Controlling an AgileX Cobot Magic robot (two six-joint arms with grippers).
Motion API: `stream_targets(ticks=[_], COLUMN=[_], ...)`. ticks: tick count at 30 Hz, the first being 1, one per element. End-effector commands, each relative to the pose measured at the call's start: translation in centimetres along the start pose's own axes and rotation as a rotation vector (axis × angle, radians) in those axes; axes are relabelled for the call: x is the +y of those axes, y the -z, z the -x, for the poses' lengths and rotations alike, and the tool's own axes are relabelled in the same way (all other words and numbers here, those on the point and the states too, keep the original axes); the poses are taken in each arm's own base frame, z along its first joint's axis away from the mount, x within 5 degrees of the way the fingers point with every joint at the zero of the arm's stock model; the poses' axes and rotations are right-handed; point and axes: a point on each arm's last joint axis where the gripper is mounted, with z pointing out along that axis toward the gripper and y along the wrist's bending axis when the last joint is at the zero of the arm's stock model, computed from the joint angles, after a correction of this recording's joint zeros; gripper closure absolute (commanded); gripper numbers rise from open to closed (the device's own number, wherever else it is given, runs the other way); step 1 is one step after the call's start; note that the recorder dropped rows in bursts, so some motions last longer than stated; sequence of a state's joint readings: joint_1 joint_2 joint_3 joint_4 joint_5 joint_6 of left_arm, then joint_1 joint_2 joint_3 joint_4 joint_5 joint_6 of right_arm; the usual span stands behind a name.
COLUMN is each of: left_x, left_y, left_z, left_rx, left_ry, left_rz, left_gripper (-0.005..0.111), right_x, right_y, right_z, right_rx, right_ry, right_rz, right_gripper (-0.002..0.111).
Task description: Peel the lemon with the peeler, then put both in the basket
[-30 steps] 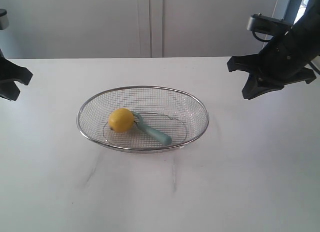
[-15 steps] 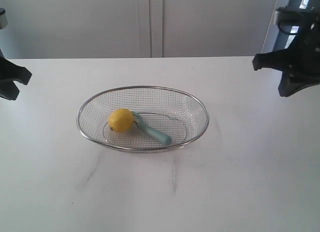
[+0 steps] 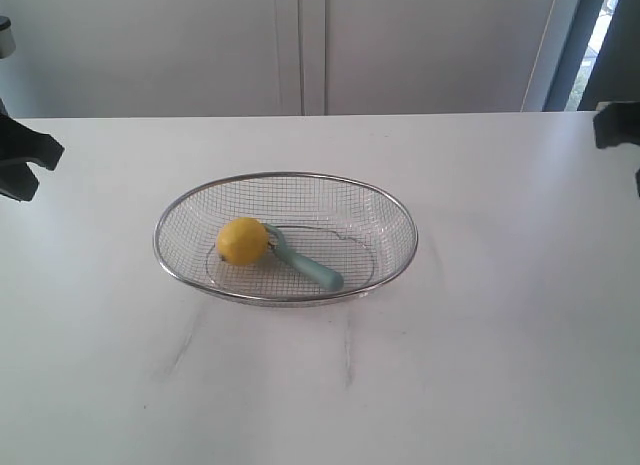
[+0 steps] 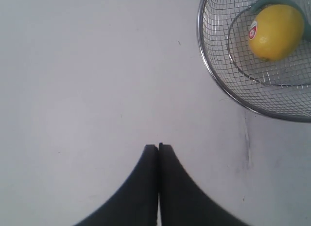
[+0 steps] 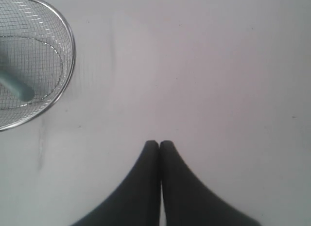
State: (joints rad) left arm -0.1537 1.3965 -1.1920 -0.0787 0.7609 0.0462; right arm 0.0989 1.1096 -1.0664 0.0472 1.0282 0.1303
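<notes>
Wire-mesh basket (image 3: pixel 285 175): lemon (image 3: pixel 242 241), peeler (image 3: pixel 308 264) contained. Left gripper (image 4: pixel 158 147), right gripper (image 5: pixel 159 143) closed empty, parked at side edges: placement judged done.

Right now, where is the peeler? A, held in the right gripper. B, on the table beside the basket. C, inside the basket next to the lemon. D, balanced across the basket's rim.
C: the peeler lies on the mesh floor of the basket, with its head right by the lemon.
</notes>
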Motion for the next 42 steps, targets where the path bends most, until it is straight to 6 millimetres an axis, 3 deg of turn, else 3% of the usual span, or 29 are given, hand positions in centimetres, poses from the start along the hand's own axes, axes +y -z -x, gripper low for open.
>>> stream_targets(ticks=[1,4,9,25,32,37,42], left_x=[0.0,0.0,0.0,0.0,0.0,0.0,0.0], left_y=[0.3,0.3,0.3,0.3,0.3,0.3,0.3], left_z=[-0.3,-0.3,-0.3,-0.3,-0.3,-0.3,-0.3], left_rx=[0.01,0.01,0.01,0.01,0.01,0.01,0.01], left_ry=[0.002,0.002,0.002,0.002,0.002,0.0,0.0], left_rz=[0.0,0.0,0.0,0.0,0.0,0.0,0.0], left_gripper=[0.107,0.107,0.107,0.107,0.107,0.107,0.107], right_x=[-0.7,-0.8,-1.0,-1.0,-1.9,-2.7,-2.9], right_y=[1.2,2.0,3.1,3.7,5.3,6.8,7.0], right_z=[-2.8,-4.4,-5.3,-5.5,-5.9,-7.2,-9.1], right_rx=[-0.038,-0.052,-0.094,-0.124,-0.216,-0.29,-0.422], right_ry=[-0.009,-0.014,-0.004,0.002,0.009,-0.007,0.007], right_rz=[-0.01,0.004,-0.003,-0.003,-0.056,-0.095,-0.104], right_gripper=[0.108,0.108,0.108,0.108,0.108,0.108,0.108])
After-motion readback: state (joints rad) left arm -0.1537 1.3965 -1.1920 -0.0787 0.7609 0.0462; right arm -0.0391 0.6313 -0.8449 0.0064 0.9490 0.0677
